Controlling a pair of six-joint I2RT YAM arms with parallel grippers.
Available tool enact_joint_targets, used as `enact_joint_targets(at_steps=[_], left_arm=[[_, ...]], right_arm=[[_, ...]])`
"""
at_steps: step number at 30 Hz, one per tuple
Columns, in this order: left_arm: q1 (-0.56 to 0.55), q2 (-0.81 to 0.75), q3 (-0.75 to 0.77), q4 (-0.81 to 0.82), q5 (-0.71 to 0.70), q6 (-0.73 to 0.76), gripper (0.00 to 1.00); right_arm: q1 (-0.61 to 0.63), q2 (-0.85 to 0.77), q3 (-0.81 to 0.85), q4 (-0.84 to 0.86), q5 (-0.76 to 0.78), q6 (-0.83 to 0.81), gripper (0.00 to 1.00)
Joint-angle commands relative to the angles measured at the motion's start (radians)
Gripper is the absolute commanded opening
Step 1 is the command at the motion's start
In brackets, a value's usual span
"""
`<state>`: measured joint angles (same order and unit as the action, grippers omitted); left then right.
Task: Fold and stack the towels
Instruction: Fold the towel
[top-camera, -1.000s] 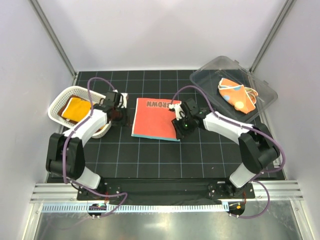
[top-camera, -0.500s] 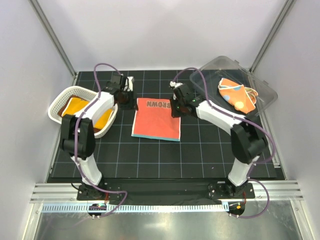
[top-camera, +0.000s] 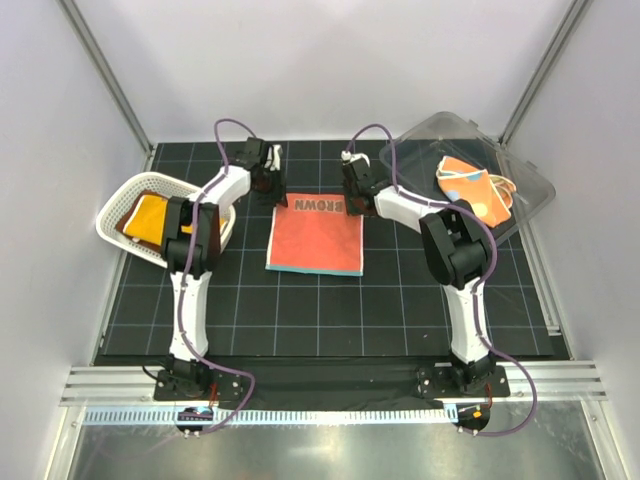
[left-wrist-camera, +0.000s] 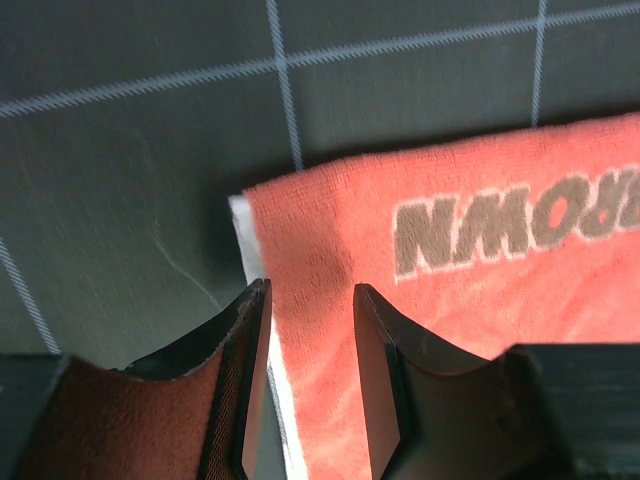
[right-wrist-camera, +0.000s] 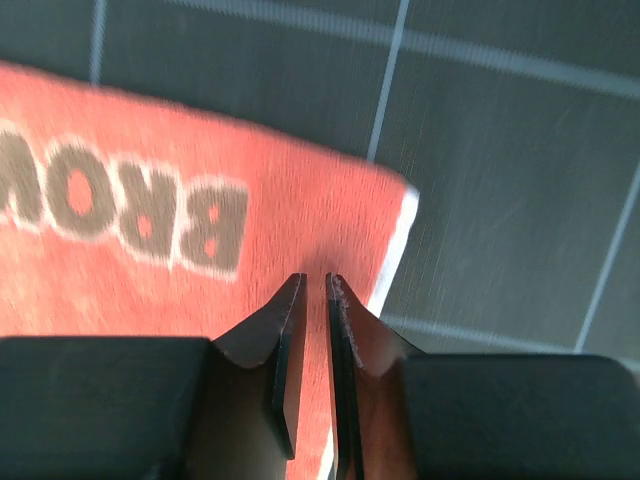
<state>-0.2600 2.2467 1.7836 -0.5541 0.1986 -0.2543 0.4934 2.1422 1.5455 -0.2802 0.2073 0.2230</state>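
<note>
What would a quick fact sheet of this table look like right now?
Centre: red towel, flat on the black mat, lettered edge farthest from the arms' bases
Left gripper: open, over the towel's far left corner
Right gripper: jaws almost together over the far right corner; grip unclear
White basket: left side, holds a yellow towel
Clear bin: far right, holds an orange spotted towel

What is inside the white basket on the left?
A yellow-orange towel lies on a rust-brown towel in the white basket. Anything beneath them is covered, and the left arm hides the basket's right part.
</note>
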Motion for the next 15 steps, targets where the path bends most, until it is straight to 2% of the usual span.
enact_joint_targets(at_steps=[1, 10, 15], left_arm=[[0.001, 0.034, 0.048, 0.003, -0.028, 0.009, 0.42], [0.001, 0.034, 0.007, 0.014, -0.054, -0.011, 0.43], [0.001, -0.047, -0.151, 0.080, -0.025, -0.088, 0.45]], right_arm=[[-0.004, 0.004, 0.064, 0.087, 0.063, -0.050, 0.21], [-0.016, 0.082, 0.100, 0.009, 0.044, -0.120, 0.21], [-0.019, 0.038, 0.027, -0.004, -0.005, -0.135, 0.22]])
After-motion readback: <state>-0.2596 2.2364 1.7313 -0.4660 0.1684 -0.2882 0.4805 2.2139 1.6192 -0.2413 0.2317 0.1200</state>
